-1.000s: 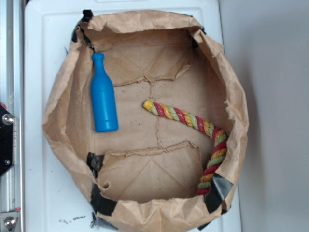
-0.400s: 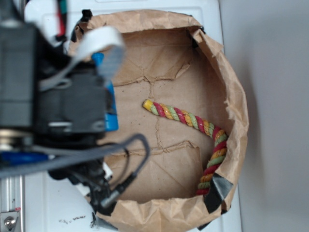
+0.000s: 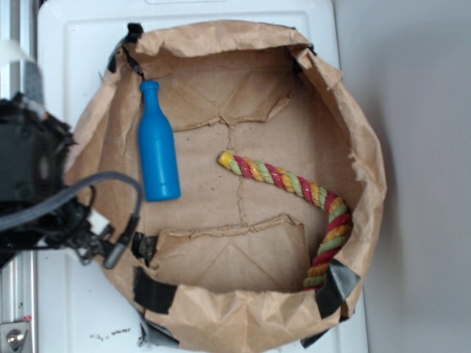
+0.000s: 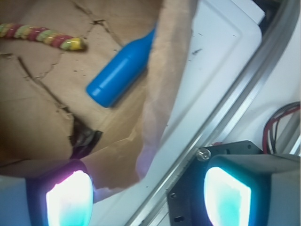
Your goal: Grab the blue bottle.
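The blue bottle [image 3: 158,143] lies flat on the floor of a shallow brown paper bag [image 3: 353,132], near its left wall, with the neck pointing to the far side. In the wrist view the blue bottle [image 4: 120,73] is up and to the left, partly behind the bag's wall. My gripper [image 4: 148,200] is open with nothing between its glowing pads [image 4: 68,197]. It hangs over the bag's left rim and the white surface, apart from the bottle. My arm [image 3: 33,173] is a dark blur at the left edge.
A multicoloured rope [image 3: 294,184] curves along the bag's floor to its right wall. Black tape patches [image 3: 151,290] hold the bag's corners. The bag sits on a white board [image 3: 66,44], and a metal rail [image 4: 225,117] runs along the board's left side.
One second ago the arm was out of view. It then swept in over the bottle, and now it sits further left, outside the bag's left rim. The bottle has not moved.
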Available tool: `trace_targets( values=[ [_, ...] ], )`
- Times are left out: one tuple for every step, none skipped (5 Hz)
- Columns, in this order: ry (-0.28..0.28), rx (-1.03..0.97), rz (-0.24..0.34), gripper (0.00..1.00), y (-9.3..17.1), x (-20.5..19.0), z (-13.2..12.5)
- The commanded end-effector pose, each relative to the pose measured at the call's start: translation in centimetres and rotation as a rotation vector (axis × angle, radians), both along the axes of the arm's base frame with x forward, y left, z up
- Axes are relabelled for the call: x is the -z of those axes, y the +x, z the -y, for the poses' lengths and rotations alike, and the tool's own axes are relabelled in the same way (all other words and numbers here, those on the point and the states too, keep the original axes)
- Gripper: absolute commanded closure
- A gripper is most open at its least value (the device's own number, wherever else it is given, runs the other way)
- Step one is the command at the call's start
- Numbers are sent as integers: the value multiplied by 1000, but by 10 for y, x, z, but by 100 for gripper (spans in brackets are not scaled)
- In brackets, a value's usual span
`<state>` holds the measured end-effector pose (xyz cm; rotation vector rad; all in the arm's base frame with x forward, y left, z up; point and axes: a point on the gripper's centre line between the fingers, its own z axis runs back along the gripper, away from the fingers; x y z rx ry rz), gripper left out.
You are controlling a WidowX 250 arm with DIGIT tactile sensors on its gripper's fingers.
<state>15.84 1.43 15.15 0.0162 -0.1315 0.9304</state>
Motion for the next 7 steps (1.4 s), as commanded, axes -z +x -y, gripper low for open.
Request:
trace_targets(
  values=[
    [3, -9, 15, 0, -3, -6, -7],
    [3, -9, 15, 0, -3, -6, -7],
    [3, -9, 15, 0, -3, -6, -7],
    [5, -65, -13, 0, 25, -5, -5],
    [14, -196, -8, 0, 64, -7, -2],
    [8, -239, -35, 0, 75, -8, -6],
    [19, -257, -37, 0, 62, -7, -10]
  ],
)
